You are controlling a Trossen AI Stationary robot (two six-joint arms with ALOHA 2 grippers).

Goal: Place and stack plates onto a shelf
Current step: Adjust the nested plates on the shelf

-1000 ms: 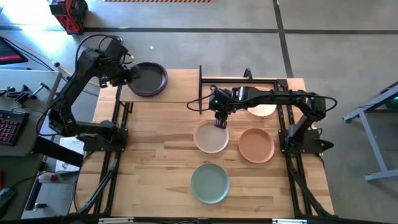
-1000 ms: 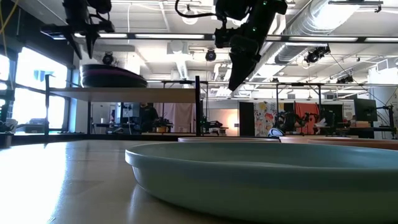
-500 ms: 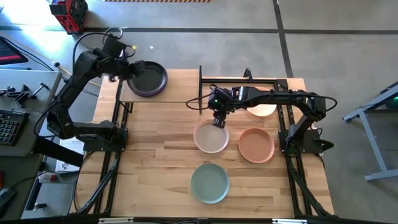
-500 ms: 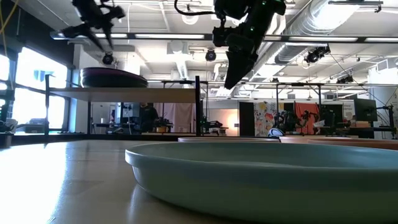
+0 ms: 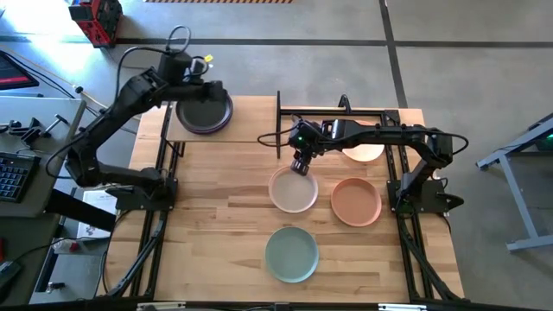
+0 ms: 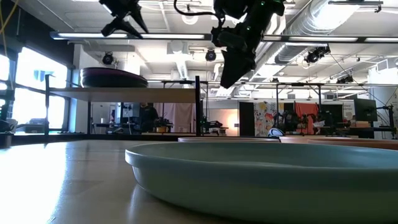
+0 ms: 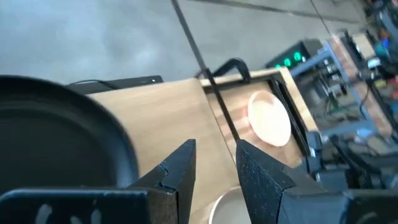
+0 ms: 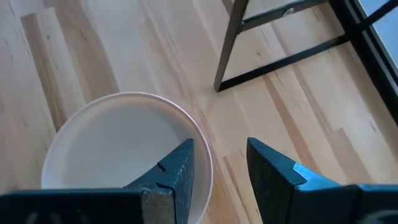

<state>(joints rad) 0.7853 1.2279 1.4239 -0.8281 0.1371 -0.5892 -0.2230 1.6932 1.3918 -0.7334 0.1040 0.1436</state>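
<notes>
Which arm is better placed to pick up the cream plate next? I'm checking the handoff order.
Right. The right gripper hangs open just above the cream plate's far rim, while the left gripper is open over the plate stack on the shelf.

I see a grey concrete floor point(image 5: 285, 22) around my table, crossed by dark seam lines. Beyond it, bright windows point(image 6: 28, 87) glow on one side, with ceiling ducts point(image 6: 336, 25) and strip lights overhead.

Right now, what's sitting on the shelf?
On the shelf sits a stack of plates: a black one on top, a purple rim beneath. Any further plates underneath are hidden.
</notes>
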